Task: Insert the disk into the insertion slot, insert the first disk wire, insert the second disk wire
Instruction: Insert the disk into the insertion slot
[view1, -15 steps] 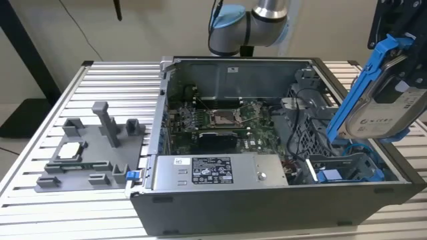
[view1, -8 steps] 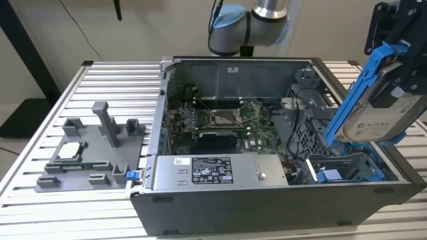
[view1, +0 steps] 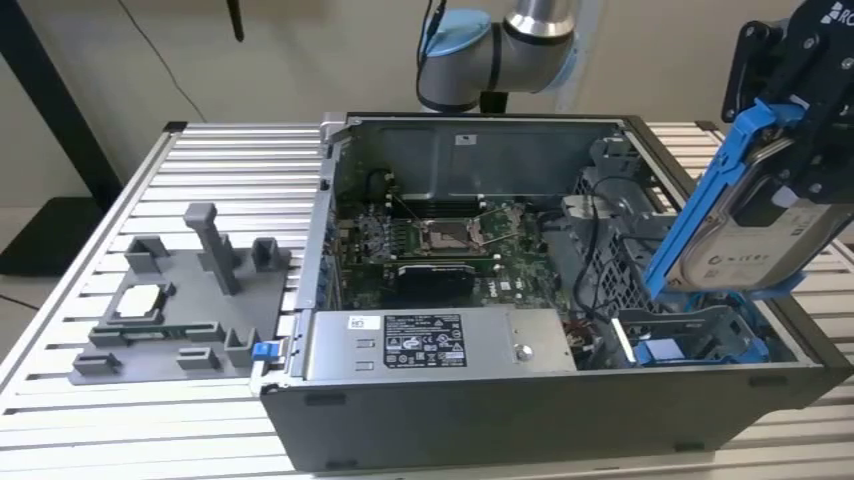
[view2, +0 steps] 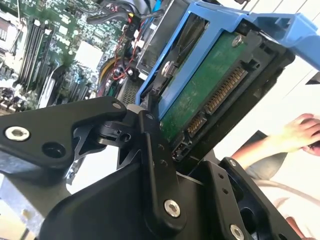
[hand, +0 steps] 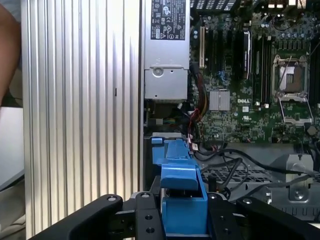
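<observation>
The gripper (view1: 785, 192) squeezes the disk (view1: 731, 235) between its fingers. The disk hangs tilted, up above the insertion slot (view1: 687, 332) in the computer case (view1: 534, 420)

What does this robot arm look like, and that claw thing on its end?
The silver-grey tubular arm is made of smooth round metal sections with rounded light-blue caps at the joints. Its matte-black gripper is built from flat, angular link plates hinged together. In both wrist views the plates are dotted with small round holes and shiny silver screw heads.
</observation>
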